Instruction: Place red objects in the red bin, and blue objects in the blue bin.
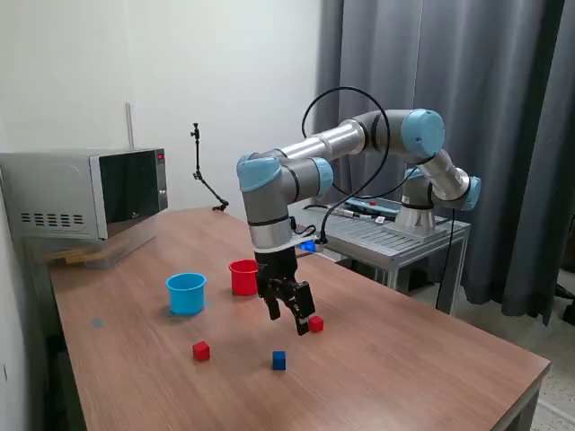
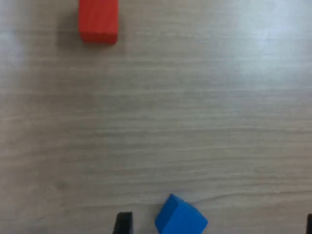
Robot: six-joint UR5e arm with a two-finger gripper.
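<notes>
Hovering: our hand (image 1: 293, 312) hangs low over the counter (image 1: 404, 359), above the three loose cubes, and it holds nothing.
Hand state: the fingers (image 2: 123, 223) are spread wide; in the wrist view we see one dark tip beside the blue cube and the other tip only at the far edge of the picture.
Blue cube: the cube (image 2: 181, 217) lies on the wood between the two tips, nearer to one of them and turned at an angle to them. In the exterior view it (image 1: 279, 360) sits in front of the hand, toward the camera.
Red cubes: one (image 1: 315, 323) is just beside the hand on the exterior view's right, one (image 1: 201, 351) is further to the exterior view's left. The wrist view shows one red cube (image 2: 98, 20), well apart from the blue one; we cannot tell which of the two it is.
Bins: the blue cup (image 1: 186, 293) and the red cup (image 1: 243, 277) stand upright near each other behind the cubes. We cannot see inside them.
Step in hand: we judge it is the grasp of the blue cube.
How to do it well: we should first center the hand over the cube, then turn the wrist until the fingers face two flat sides, not the corners. Only then we go down and close.
Risk: with the cube off center, the nearer finger may push it away.
</notes>
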